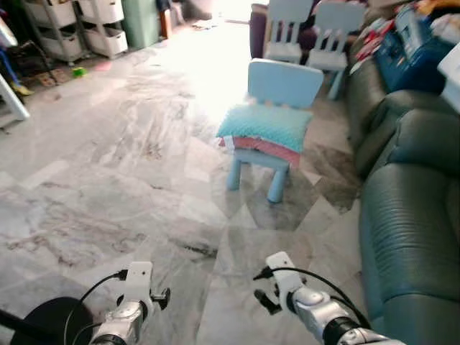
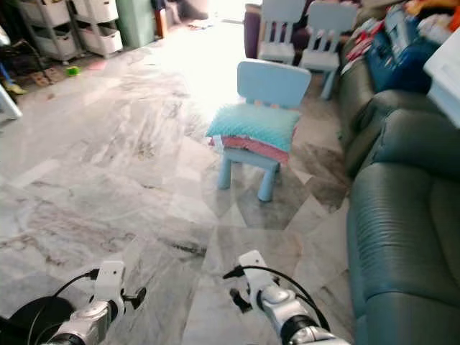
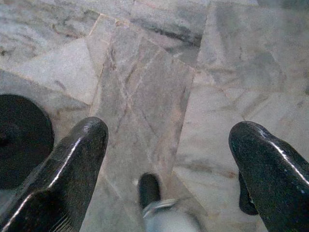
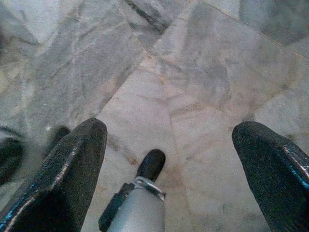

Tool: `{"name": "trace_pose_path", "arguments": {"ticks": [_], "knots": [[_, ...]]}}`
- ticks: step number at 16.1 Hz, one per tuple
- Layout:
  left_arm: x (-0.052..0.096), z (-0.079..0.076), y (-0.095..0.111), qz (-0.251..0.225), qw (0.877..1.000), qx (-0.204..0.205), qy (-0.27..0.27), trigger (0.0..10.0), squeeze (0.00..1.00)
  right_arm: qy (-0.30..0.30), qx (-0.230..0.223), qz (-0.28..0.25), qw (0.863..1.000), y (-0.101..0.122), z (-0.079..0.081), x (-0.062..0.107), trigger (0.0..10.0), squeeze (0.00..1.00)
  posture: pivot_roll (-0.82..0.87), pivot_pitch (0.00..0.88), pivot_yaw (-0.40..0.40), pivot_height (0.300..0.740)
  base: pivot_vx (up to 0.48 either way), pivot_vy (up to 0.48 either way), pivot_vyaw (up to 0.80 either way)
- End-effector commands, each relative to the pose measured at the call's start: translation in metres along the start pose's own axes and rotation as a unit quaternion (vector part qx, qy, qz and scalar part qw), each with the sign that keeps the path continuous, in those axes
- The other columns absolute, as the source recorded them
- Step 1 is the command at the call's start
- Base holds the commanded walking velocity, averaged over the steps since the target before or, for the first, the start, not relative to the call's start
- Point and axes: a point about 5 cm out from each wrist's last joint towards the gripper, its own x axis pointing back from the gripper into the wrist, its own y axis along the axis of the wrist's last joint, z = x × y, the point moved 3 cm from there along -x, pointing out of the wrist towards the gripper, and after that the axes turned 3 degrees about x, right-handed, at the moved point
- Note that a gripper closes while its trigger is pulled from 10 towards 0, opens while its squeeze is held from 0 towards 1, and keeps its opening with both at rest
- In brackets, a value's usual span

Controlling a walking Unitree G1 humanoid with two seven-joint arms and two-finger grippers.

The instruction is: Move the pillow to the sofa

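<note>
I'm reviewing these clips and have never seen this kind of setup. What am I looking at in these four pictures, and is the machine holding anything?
This is a walking humanoid robot with two silver arms. The two wide pictures come from a stereo camera on its head, looking forward and down. At the bottom you see its left gripper and right gripper, both low in front of it. Ahead on the marble floor stands a small light-blue chair, with a teal pillow stacked on a pink one. The dark green sofa runs along the robot's right. The other two pictures come from wrist cameras, each looking along that gripper's two black fingers at the floor. Both grippers are open and hold nothing.
</note>
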Motion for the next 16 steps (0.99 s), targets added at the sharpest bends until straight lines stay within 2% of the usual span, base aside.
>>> {"name": "trace_pose_path", "arguments": {"ticks": [1,5,7,10,13,14,15,16], "knots": [[0.001,0.006,-0.002,0.006,1.0,-0.008,0.007,10.0,0.0,0.006,0.003,-0.006,1.0,0.006,0.007,-0.002,10.0,0.0,-0.12,0.081,-0.053,0.74,0.352,0.326,0.0],[0.001,0.007,-0.004,0.011,1.0,-0.005,0.013,10.0,0.0,0.006,0.002,-0.006,1.0,0.005,0.007,-0.002,10.0,0.0,-0.12,0.08,-0.054,0.74,0.089,0.08,0.0],[0.0,0.008,0.004,-0.002,1.0,-0.019,0.023,10.0,0.0,0.005,0.0,-0.007,1.0,0.005,0.007,-0.002,10.0,0.0,-0.12,0.083,-0.056,0.74,0.0,0.0,0.0],[-0.001,0.005,0.02,-0.03,0.999,0.041,0.008,10.0,0.0,-0.007,-0.011,-0.022,1.0,0.011,0.002,-0.001,10.0,0.0,-0.11,0.087,-0.055,0.74,0.0,0.0,0.0],[-0.003,-0.007,0.047,-0.076,0.996,0.047,-0.02,10.0,0.0,-0.038,-0.05,-0.101,0.993,0.054,-0.015,0.003,10.0,0.0,-0.12,0.097,-0.047,0.74,0.0,0.0,0.0],[-0.001,-0.013,0.064,-0.111,0.991,0.054,-0.042,10.0,0.0,-0.042,-0.057,-0.139,0.988,0.074,-0.02,0.006,10.0,0.0,-0.13,0.099,-0.046,0.74,0.0,0.0,0.0],[0.002,-0.02,0.087,-0.162,0.981,0.07,-0.075,10.0,0.0,-0.048,-0.066,-0.186,0.979,0.096,-0.028,0.012,10.0,0.0,-0.13,0.106,-0.048,0.74,0.0,0.0,0.0],[0.011,-0.024,0.106,-0.224,0.967,0.069,-0.097,10.0,0.0,-0.052,-0.093,-0.23,0.967,0.111,-0.038,0.02,10.0,0.0,-0.13,0.107,-0.048,0.74,0.0,0.0,0.0]]}}
